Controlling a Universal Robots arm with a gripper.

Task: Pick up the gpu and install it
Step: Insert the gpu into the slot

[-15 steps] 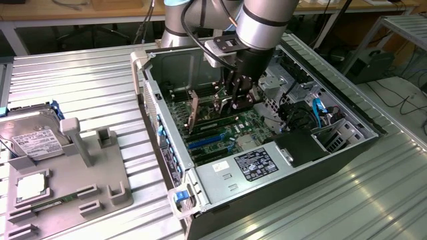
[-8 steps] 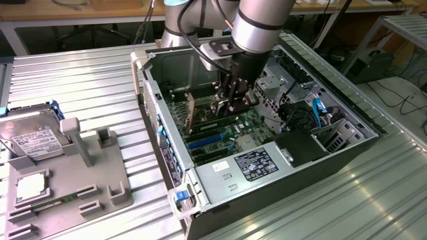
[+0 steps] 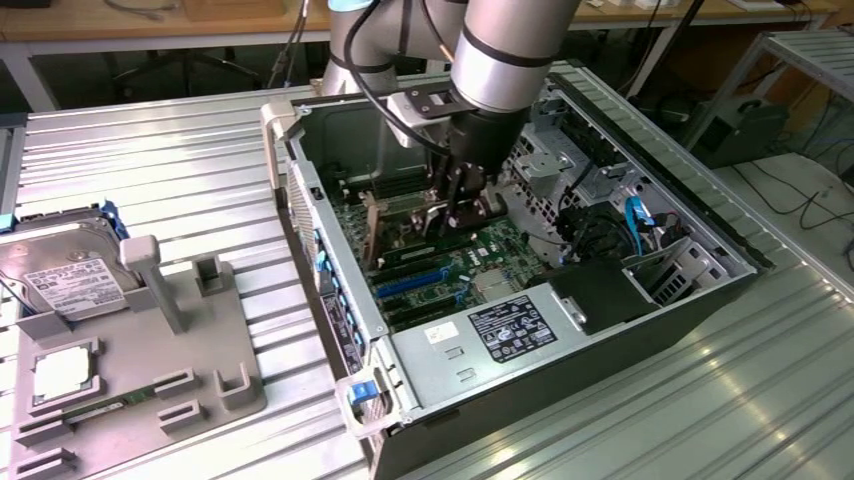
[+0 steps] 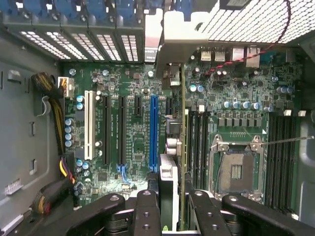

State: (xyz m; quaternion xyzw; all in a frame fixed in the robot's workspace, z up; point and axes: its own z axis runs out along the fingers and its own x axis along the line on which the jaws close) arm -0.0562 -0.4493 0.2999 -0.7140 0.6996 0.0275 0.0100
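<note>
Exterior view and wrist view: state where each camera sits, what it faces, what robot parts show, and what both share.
Exterior view: off the arm, high up, looking down into the open computer case; arm and gripper show.
Wrist view: on the wrist, facing the motherboard; fingers gripping the gpu show.
Shared: gripper, motherboard.

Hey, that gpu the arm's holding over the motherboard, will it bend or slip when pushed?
Probably stiff: edge-on, the gpu looks straight, no sag. Likely fragile: a thin board. Slipping seems unlikely, since the jaws clamp both faces.
</note>
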